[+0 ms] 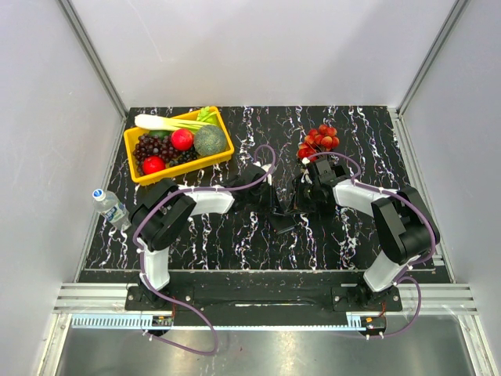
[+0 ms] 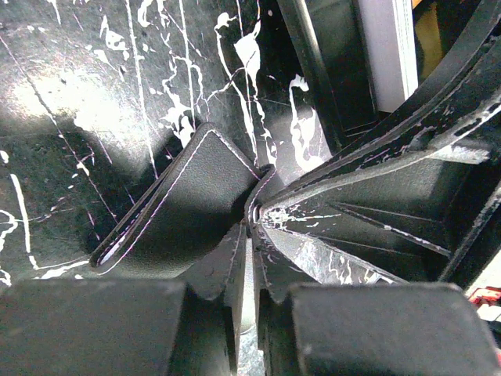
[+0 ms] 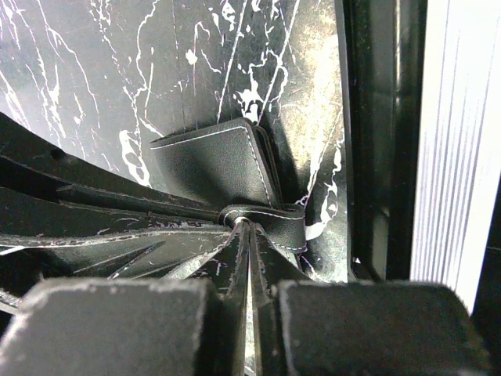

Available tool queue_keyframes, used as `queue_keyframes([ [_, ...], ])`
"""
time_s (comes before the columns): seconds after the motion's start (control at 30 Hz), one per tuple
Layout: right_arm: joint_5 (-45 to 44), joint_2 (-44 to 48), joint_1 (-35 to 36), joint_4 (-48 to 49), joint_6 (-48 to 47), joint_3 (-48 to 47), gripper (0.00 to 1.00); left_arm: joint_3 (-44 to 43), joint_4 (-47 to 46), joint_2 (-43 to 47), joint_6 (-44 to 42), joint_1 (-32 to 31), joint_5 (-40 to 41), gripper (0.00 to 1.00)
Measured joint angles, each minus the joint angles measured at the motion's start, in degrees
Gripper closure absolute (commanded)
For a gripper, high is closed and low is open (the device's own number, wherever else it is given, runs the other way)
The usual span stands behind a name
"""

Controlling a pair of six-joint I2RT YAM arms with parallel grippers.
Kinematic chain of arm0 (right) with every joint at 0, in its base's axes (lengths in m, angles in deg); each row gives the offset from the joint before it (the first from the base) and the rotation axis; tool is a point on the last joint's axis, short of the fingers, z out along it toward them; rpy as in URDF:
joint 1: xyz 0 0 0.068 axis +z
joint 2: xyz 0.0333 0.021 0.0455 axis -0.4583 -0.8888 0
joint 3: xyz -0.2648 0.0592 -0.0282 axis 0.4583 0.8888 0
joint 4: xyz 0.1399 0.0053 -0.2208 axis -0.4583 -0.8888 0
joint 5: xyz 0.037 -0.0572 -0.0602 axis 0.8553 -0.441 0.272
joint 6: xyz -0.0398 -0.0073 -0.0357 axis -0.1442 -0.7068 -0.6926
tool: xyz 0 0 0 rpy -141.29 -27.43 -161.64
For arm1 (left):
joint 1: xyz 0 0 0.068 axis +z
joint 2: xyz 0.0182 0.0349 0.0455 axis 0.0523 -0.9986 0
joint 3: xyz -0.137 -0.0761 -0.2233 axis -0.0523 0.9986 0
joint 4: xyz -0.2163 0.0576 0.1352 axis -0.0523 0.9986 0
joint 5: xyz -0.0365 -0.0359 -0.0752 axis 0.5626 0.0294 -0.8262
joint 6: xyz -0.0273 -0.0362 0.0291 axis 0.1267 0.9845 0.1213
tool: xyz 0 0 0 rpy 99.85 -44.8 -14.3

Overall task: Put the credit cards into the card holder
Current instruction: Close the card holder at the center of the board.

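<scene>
I am clamping the wallet (image 2: 184, 204) by its edges with left gripper (image 2: 251, 225) and right gripper (image 3: 244, 225), seemingly opening it; next calls for freeing one to fetch a card.

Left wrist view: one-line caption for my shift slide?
Left hand shut on an edge of the black card holder, marbled black table beneath.

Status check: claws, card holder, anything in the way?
Left claw shut on card holder edge. Right claw shut on it too. Credit cards not in view.
</scene>
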Motion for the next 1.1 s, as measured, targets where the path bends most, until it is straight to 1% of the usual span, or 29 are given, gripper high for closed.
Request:
queue_keyframes([
  [0.03,0.00,0.00,0.00,0.00,0.00,0.00,0.94,0.02,0.02,0.04,0.02,0.00,0.11,0.91],
  [0.17,0.02,0.00,0.00,0.02,0.00,0.00,0.94,0.07,0.04,0.07,0.00,0.00,0.33,0.90],
  [0.3,0.04,0.00,0.00,0.02,0.00,0.00,0.94,0.07,0.02,0.07,0.02,0.00,0.42,0.82],
  [0.4,0.04,0.00,0.00,0.02,-0.02,0.00,0.94,0.07,-0.42,0.07,0.04,0.00,0.44,0.81],
  [0.5,0.02,0.00,0.00,0.02,-0.04,0.00,0.94,0.07,-0.63,0.07,0.09,0.00,0.37,0.85],
  [0.6,0.02,0.00,0.00,0.02,-0.04,0.00,0.94,0.07,-0.76,0.07,0.31,0.00,0.37,0.93],
  [0.7,0.04,0.00,0.00,0.04,-0.04,0.00,0.94,0.24,-0.90,0.07,0.63,0.02,0.42,0.95],
  [0.77,0.07,0.00,0.00,0.02,-0.04,0.00,0.94,0.61,-1.36,0.07,0.96,0.00,0.46,1.00],
  [0.93,0.04,0.00,0.00,0.02,-0.07,0.00,0.94,0.74,-1.66,0.07,1.14,0.00,0.48,1.00],
  [1.1,0.04,0.00,0.00,0.02,-0.09,0.00,0.90,0.74,-1.64,0.07,1.14,0.00,0.50,1.00],
])
